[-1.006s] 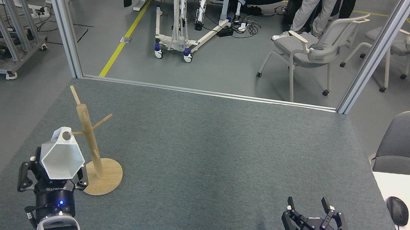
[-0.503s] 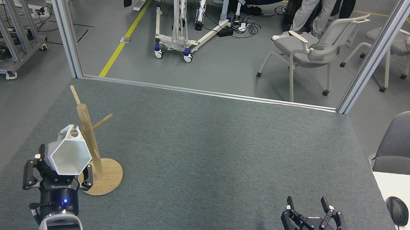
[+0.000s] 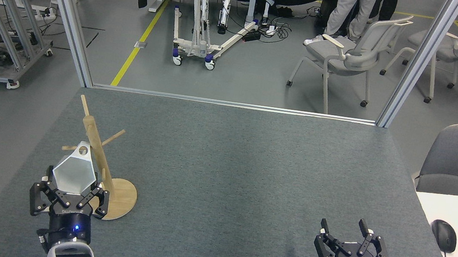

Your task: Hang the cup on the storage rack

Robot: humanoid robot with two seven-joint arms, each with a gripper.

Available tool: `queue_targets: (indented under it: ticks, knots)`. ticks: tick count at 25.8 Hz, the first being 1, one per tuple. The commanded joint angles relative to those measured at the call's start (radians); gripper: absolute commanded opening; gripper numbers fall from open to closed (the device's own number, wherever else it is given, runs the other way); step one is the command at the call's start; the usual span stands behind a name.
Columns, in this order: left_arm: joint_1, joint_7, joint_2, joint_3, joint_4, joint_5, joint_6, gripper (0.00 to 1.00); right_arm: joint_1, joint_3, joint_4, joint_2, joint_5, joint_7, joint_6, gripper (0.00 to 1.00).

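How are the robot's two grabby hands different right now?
The left gripper has the white faceted cup between its fingers beside the light wooden mug tree; the right gripper is empty and open. The left sits by the table's left edge, the right near the right edge. Both are black with a blue light.

Robotics lab: equipment frames (image 3: 1, 23), floor cables (image 3: 268, 29).

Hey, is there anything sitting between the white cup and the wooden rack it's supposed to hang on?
Nothing visible stands between them. The cup sits right against the rack, its pierced tab up by a left-pointing peg, with the left gripper just below it. The right gripper is empty, far across the table.
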Motion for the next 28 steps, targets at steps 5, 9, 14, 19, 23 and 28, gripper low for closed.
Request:
queue_targets:
  ticks: [5, 9, 14, 19, 23, 28]
  knots:
    - [0.032, -0.003, -0.064, -0.013, 0.086, 0.004, -0.017, 1.0, 0.0, -0.002, -0.002, -0.002, 0.0, -0.004, 0.001, 0.99]
    - [0.081, -0.007, -0.107, -0.011, 0.086, 0.017, -0.114, 1.0, 0.0, -0.003, -0.005, -0.004, 0.0, -0.004, 0.0, 0.99]
    - [0.169, -0.006, -0.149, -0.019, -0.029, 0.015, -0.28, 1.0, 0.0, -0.003, -0.017, -0.007, 0.0, -0.006, 0.0, 0.99]
    - [0.193, -0.007, -0.238, -0.033, -0.215, 0.02, -0.557, 1.0, -0.025, -0.021, -0.103, -0.002, 0.0, -0.002, 0.011, 0.99]
    - [0.109, -0.009, -0.287, -0.033, -0.242, 0.141, -0.678, 1.0, -0.072, -0.069, -0.156, 0.005, -0.005, 0.022, 0.029, 0.99]
    - [0.04, 0.056, -0.29, 0.003, -0.314, 0.362, -0.701, 1.0, -0.06, -0.216, -0.362, -0.005, -0.003, 0.26, 0.037, 0.99]
